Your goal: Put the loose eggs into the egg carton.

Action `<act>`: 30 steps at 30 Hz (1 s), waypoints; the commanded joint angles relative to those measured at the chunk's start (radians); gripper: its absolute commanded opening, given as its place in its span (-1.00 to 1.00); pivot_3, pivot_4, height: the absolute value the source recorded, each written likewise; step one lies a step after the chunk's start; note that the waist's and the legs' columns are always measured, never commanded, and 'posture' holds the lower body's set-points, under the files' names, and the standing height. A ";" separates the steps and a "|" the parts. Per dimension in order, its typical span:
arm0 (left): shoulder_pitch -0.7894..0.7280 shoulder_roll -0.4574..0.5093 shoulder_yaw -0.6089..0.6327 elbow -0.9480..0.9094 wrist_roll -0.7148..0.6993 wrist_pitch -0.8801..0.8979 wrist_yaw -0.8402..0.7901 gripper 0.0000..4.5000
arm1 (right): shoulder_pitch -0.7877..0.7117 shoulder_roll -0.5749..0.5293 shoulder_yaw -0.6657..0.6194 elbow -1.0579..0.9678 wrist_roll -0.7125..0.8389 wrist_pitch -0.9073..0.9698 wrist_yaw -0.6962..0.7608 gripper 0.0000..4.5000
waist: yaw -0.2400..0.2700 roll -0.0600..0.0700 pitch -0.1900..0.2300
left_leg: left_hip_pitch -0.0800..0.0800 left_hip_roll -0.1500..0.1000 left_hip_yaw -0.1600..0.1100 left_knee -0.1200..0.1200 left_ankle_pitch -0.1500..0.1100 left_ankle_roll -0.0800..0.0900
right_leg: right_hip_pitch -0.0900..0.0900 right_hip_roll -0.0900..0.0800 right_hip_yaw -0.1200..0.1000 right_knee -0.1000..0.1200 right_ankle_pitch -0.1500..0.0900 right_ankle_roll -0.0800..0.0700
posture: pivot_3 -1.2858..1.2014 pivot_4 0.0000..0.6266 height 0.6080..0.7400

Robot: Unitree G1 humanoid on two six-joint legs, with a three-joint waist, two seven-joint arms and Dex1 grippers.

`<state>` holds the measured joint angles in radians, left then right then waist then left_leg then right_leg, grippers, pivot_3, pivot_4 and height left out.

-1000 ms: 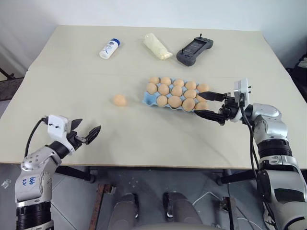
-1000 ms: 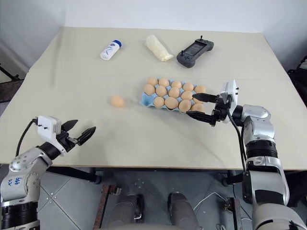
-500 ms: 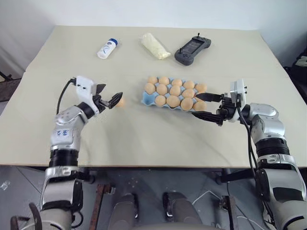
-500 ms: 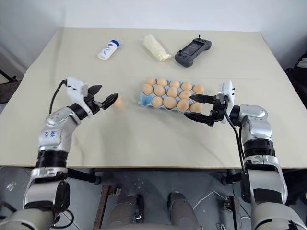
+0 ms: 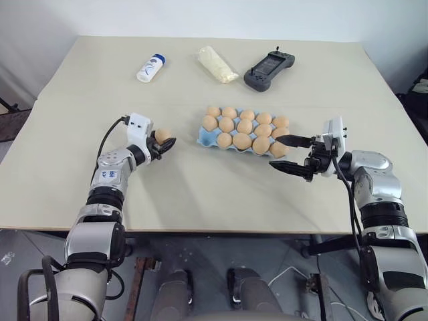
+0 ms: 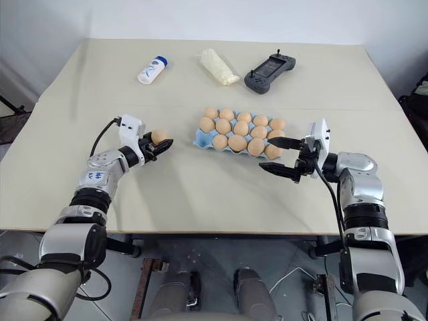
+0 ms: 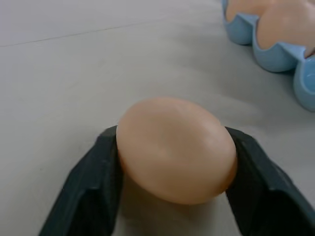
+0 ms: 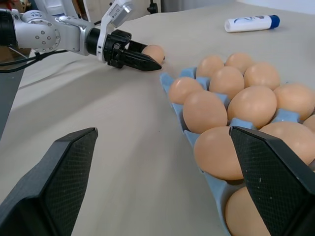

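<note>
Counter: a broad, matte beige counter (image 5: 200, 194) is carrying everything; a faint seam is running across it beyond the carton.
Room: a plain pale wall is standing behind the far edge, and grey floor tiles are showing below the near edge.
Left jaws: the left gripper (image 5: 162, 142) is reaching low over the counter with its two black fingers (image 7: 93, 182) pressing in from both sides on a smooth, light tan oval egg (image 7: 176, 147), which is sitting between them just above or on the surface; I cannot tell which.
Right jaws: the right gripper (image 5: 289, 154) is hovering level with its jaws spread wide and holding nothing.
Carton: the light blue moulded egg carton (image 5: 207, 138) is lying between the two grippers, just beyond the right jaws' tips and near the left jaws, all its cups but the near left corner one filled with matching tan eggs (image 5: 245, 127).
Far side: a white plastic bottle with a blue cap (image 5: 151, 67), a cream-coloured soft pouch (image 5: 218, 65) and a dark grey handheld controller (image 5: 269, 68) are lying well beyond both jaws.
</note>
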<state>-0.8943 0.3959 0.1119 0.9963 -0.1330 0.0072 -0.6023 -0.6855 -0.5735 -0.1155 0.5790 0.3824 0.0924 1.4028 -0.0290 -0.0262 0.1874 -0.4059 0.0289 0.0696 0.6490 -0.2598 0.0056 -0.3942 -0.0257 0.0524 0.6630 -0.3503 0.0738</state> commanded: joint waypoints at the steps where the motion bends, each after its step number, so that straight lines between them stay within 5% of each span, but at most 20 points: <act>1: -0.040 0.003 0.017 -0.040 -0.015 -0.035 -0.018 0.00 | 0.002 -0.019 -0.024 -0.034 0.019 -0.002 -0.008 1.00 | 0.000 0.000 0.000 | 0.000 0.000 0.000 0.000 0.000 0.000 | 0.000 0.000 0.000 0.000 0.000 0.000 | 0.03 -0.52 1.00; 9: -0.145 -0.069 0.003 -0.112 -0.054 -0.017 -0.113 -0.01 | 0.012 -0.017 -0.028 -0.044 0.021 -0.005 -0.024 1.00 | 0.006 0.000 0.000 | -0.001 -0.001 0.000 0.001 0.000 0.000 | 0.001 0.000 -0.001 0.000 0.000 0.000 | 0.03 -0.52 1.00; 23: -0.229 -0.151 -0.068 0.083 0.041 -0.036 -0.099 -0.01 | 0.088 -0.025 -0.047 -0.130 0.044 0.014 -0.068 1.00 | 0.001 0.000 0.000 | 0.000 0.000 0.002 0.002 0.000 0.000 | -0.001 0.001 0.002 0.002 0.000 0.000 | 0.03 -0.52 1.00; 30: -0.246 -0.170 -0.053 0.075 0.022 -0.047 -0.109 0.93 | 0.102 -0.023 -0.041 -0.148 0.050 0.020 -0.084 1.00 | 0.001 0.000 0.000 | 0.000 0.000 0.002 0.001 0.000 0.000 | -0.001 0.001 0.002 0.001 0.000 0.001 | 0.03 -0.52 1.00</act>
<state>-1.1123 0.2316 0.0420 1.1004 -0.0935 -0.0303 -0.7011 -0.5813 -0.5793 -0.1279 0.4698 0.4102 0.1125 1.3251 -0.0276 -0.0264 0.1875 -0.4061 0.0284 0.0714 0.6498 -0.2594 0.0058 -0.3949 -0.0251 0.0543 0.6641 -0.3500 0.0744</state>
